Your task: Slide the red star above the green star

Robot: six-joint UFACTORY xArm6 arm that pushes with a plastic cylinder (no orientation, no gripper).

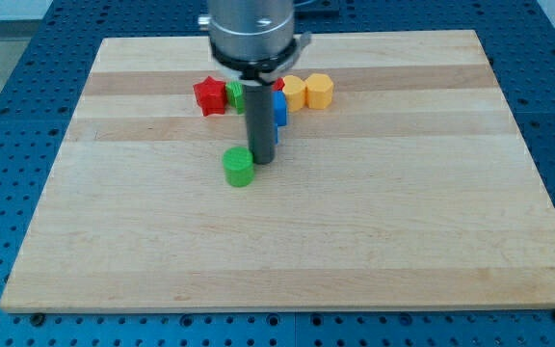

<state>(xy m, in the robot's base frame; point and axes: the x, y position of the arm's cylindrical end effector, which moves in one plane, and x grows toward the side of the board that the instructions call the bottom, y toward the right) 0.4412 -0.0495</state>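
Red star (209,96) sits near the board's (403,241) top, touching a green block (233,94) on its right. Lower, a green cylinder (239,167) touches my tip (262,157). Blue (279,108) and yellow blocks (308,92) follow. No jaws on this rod.

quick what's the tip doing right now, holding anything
My tip: a bare rod, holding nothing, on the wooden board just right of the lone green block.
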